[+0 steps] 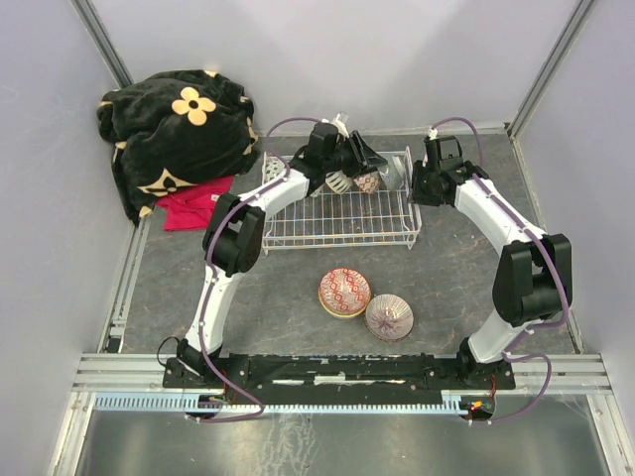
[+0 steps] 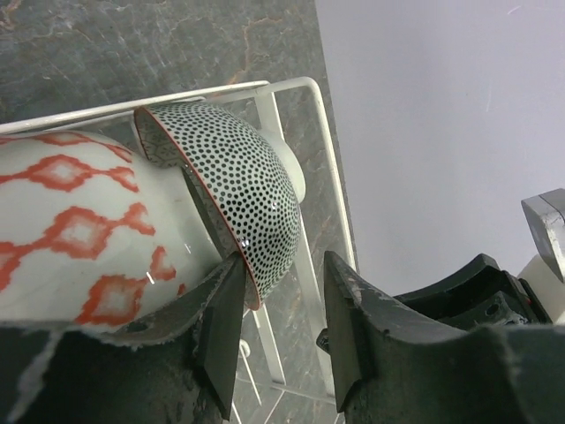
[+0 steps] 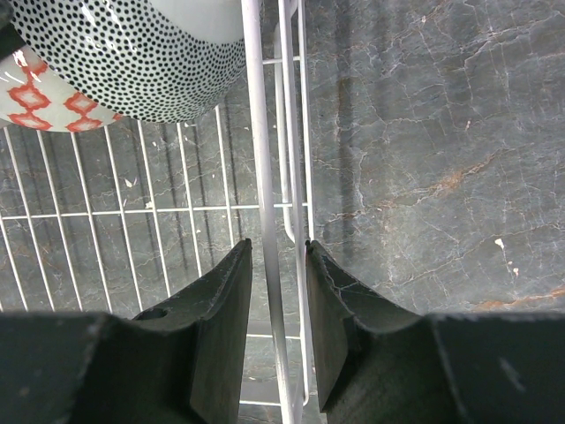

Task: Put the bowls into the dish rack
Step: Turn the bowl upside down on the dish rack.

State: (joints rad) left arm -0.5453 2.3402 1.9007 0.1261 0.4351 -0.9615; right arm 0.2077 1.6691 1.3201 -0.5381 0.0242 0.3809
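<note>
Up at the rack's (image 1: 337, 230) far right corner, seen from the left wrist:
- The dotted bowl (image 2: 234, 190) stands on edge, leaning against the diamond bowl (image 2: 79, 238).
- The left gripper (image 2: 287, 291) stands part open. The dotted bowl's rim sits in the gap, against one finger (image 2: 221, 327) and clear of the other.
- The right gripper (image 3: 276, 265) straddles the rack's right end wire with its fingers a little apart. I cannot tell whether they pinch the wire.
- Two more bowls lie outside the rack on the table (image 1: 446, 268), near its front. The red bowl (image 1: 344, 292) and the purple bowl (image 1: 389, 316) are just beside each other.
- The table is dark grey stone-look, veined with pale and rusty streaks.
- Pale walls (image 1: 397, 59) close in three sides.
- A black blanket (image 1: 174, 124) with tan flowers is heaped in the far left corner, partly over a pink cloth (image 1: 193, 210).
- Only the top view shows the loose bowls, the blanket and both arms curving in to the rack. There the left gripper hides much of the racked bowls.
- Only the left wrist view shows the dotted bowl's rim between the fingers.
- The right wrist view shows the grid floor from above, with both racked bowls at its top left corner.
</note>
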